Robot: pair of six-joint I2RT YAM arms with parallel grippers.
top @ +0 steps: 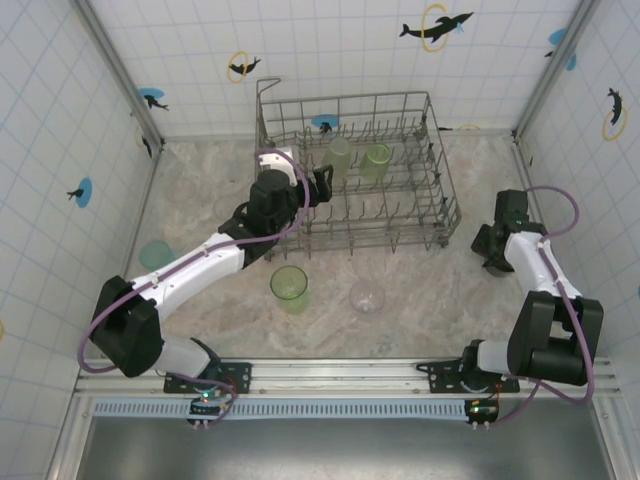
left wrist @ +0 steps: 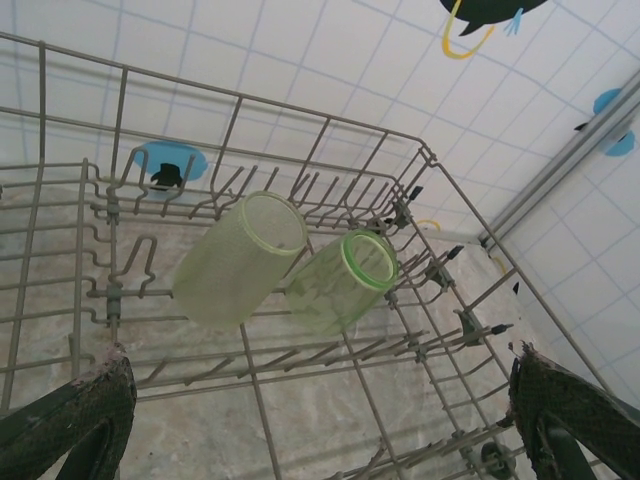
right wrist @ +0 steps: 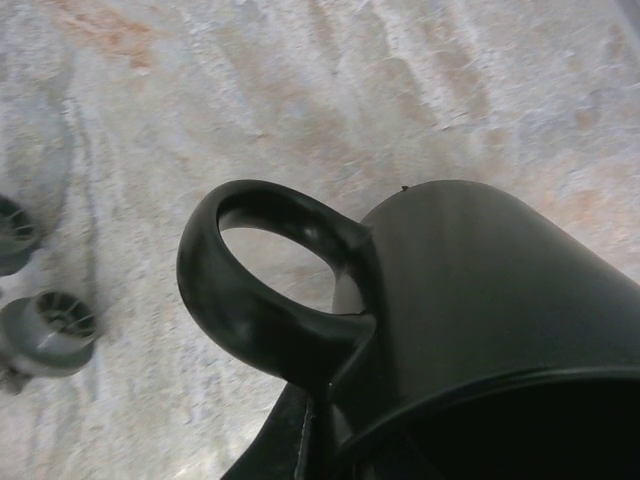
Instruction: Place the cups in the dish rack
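top view looks down from behind on the marbled table (top: pixel 420 300). left wrist view peers closely into the grey metal wire dish rack (top: pixel 400 205) (left wrist: pixel 270 108), sharing its two translucent green tumblers (top: pixel 340 155) (top: pixel 377 160) (left wrist: pixel 240 260) (left wrist: pixel 345 285). right wrist view points down, very near a black handled mug (right wrist: pixel 480 300).

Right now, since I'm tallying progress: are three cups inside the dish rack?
No, only the pale green tumbler and green tumbler lie in the dish rack.
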